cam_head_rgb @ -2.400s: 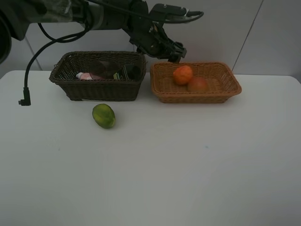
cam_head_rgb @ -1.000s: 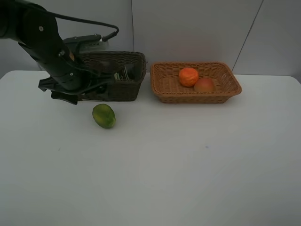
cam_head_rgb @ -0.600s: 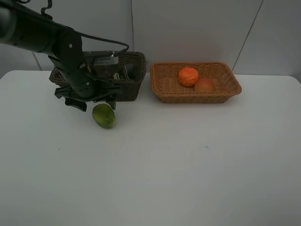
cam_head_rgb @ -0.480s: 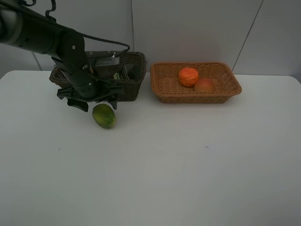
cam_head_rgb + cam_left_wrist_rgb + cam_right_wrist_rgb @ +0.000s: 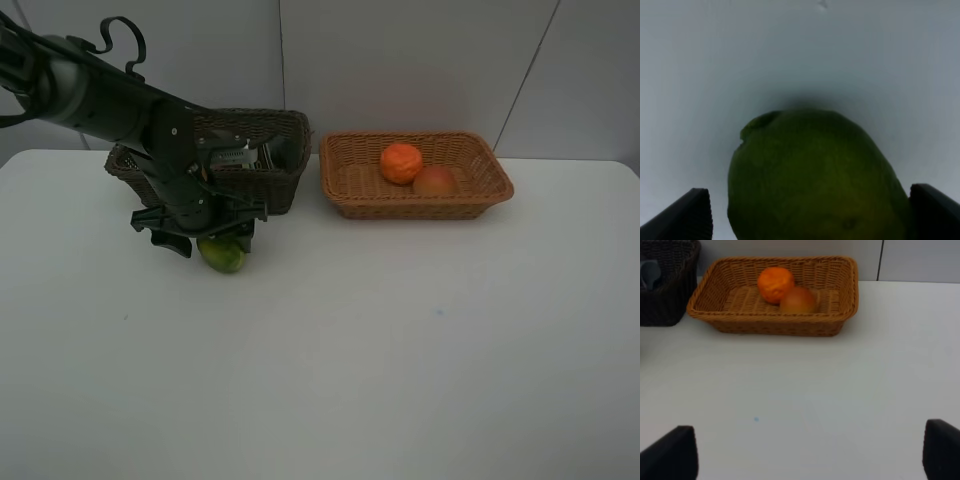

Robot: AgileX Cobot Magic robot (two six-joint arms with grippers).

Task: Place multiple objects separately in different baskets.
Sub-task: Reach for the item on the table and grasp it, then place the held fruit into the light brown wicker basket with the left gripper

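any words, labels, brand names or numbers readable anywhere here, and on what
None can be read.
Left gripper: a pale patch on the arm above it could be a label; too small and blurred to read.
Dark brown basket: its contents are mostly hidden behind the arm; no print legible.
Green fruit, orange, peach-like fruit, tan basket, table: no markings.

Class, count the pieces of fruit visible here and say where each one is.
3. The orange and peach lie in the tan basket; the green fruit sits on the table between the left gripper's open fingers.
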